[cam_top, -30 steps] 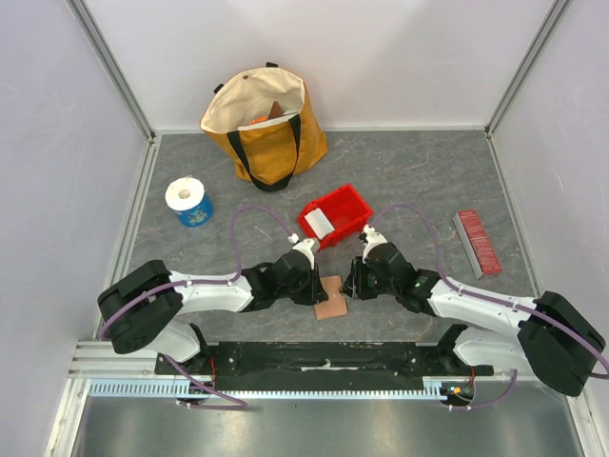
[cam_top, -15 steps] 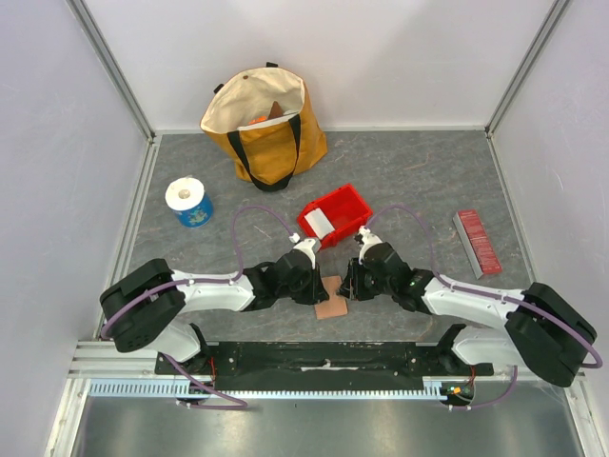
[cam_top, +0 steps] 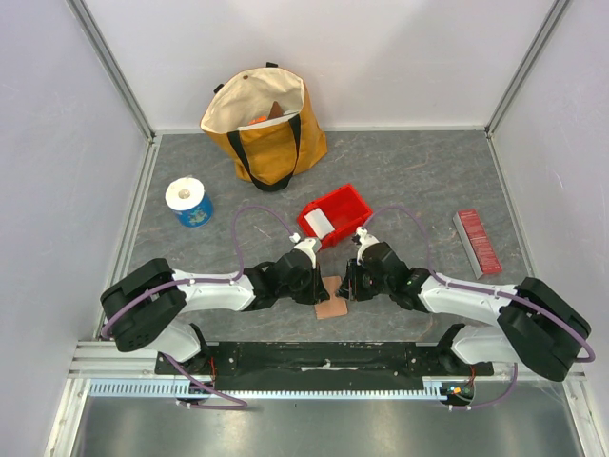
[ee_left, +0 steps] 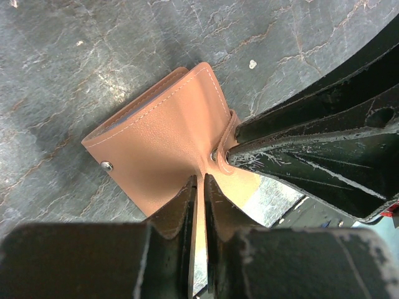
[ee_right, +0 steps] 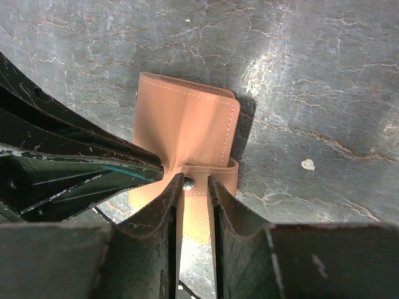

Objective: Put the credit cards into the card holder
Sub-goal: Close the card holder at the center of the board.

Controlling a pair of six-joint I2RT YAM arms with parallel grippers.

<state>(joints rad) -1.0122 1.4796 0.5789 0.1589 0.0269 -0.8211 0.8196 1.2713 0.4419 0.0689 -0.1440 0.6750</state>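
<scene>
The card holder, a tan leather wallet, lies folded on the grey table between both arms. My left gripper is shut on a thin leather edge of it, coming in from the left. My right gripper reaches in from the right. Its jaws stand narrowly apart on either side of the snap tab, with the metal snap between them. A white credit card lies in the red bin. No other credit cards show.
A red plastic bin stands just behind the grippers. A yellow tote bag sits at the back. A blue and white roll is at the left. A dark-red ribbed bar lies at the right.
My right gripper has shifted slightly left toward the card holder and its jaws have narrowed around the snap tab. The left gripper and the card holder have stayed put.
</scene>
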